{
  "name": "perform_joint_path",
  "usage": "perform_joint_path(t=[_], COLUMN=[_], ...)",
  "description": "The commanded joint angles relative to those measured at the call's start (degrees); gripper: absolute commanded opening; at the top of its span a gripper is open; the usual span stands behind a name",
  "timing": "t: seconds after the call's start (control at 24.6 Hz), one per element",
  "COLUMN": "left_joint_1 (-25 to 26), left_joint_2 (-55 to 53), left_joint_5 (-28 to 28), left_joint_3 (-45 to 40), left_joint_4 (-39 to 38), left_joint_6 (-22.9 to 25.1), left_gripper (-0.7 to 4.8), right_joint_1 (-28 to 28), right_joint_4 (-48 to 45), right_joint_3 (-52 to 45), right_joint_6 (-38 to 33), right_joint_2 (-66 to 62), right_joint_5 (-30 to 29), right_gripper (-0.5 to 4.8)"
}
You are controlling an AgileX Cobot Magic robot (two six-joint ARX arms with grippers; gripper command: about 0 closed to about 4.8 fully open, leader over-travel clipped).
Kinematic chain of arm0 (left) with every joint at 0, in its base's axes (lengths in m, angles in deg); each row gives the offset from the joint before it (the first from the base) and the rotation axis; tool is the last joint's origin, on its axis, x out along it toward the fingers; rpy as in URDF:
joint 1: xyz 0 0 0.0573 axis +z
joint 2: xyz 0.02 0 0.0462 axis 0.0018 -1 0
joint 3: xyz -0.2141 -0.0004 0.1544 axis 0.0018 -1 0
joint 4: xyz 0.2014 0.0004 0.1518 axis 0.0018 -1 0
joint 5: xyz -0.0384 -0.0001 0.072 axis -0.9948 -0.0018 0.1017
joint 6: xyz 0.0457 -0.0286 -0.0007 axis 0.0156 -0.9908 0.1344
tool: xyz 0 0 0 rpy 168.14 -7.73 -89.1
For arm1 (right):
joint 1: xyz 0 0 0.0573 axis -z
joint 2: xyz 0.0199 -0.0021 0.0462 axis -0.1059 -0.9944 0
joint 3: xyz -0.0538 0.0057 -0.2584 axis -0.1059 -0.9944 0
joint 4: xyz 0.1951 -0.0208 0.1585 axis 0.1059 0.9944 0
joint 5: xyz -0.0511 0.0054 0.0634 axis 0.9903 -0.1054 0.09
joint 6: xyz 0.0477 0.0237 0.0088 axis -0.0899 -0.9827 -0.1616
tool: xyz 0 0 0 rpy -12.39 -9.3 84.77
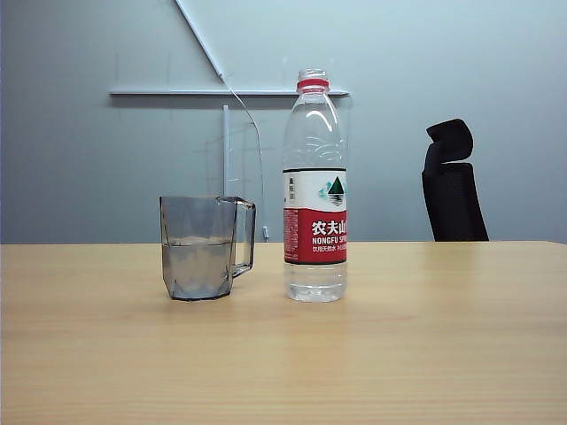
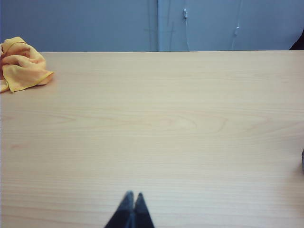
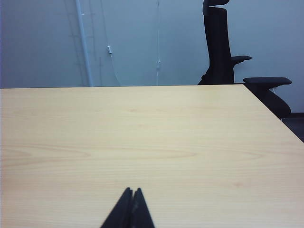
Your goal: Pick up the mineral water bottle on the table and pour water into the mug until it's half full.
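Showing only leftward: yellow cloth (image 2: 21,64)

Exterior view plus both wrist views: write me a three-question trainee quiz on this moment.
1. True or false: the bottle lies on its side on the table.
2. What does the mug hold? A) nothing B) water, roughly half full C) an orange cloth
3. Fill in: the left hand and the right hand are both ____ and hold nothing.

Key: 1 false, it stands upright without a cap, right of the mug; 2 B; 3 shut. The orange cloth lies on the table in the left wrist view.
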Motion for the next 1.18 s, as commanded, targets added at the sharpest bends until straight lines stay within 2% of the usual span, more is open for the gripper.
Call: perform_joint_path(t=[0.04, 1.18], left_joint_1=[-0.02, -0.02], left_joint_2=[-0.09, -0.09], left_joint_5=[-0.02, -0.02], left_joint_3=[0.13, 0.13], left_joint_4=[0.76, 0.76], left_joint_6=[-0.17, -0.2], left_gripper=[-0.02, -0.02], right_joint_1=[-0.11, -0.17], right_joint_4=[-0.59, 0.28], right_joint_3=[-0.26, -0.26], right_joint_6=[0.04, 0.02], right_joint_2=[0.09, 0.09], right_joint_5=[0.07, 0.04], right_gripper=[-0.05, -0.05])
